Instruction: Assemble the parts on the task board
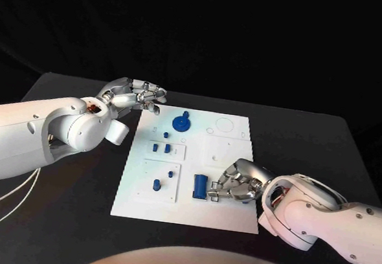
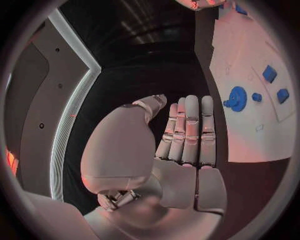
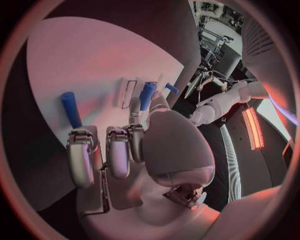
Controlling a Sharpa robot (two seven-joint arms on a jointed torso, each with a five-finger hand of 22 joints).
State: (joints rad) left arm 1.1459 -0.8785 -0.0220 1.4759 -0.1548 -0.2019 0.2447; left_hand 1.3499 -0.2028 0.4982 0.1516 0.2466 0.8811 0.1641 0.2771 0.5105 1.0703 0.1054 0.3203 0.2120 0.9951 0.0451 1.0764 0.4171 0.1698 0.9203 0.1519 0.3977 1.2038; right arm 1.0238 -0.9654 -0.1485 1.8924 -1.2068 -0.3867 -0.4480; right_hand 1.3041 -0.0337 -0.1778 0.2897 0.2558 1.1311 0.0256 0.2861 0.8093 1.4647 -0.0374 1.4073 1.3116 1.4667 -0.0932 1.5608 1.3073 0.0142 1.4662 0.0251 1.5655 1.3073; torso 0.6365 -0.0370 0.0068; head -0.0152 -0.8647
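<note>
Your right hand (image 1: pixel 238 182) is near a blue part (image 1: pixel 201 185), grip unclear; tilting could jam it. Left hand (image 1: pixel 137 95) holds nothing, fingers together.

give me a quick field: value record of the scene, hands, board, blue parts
surface: black table
board: white task board, middle of the table
left hand: open, at the board's far left corner, holding nothing
right hand: over the board's near right part, fingers beside a blue block; grip unclear
blue gear: on the board's far end
</note>
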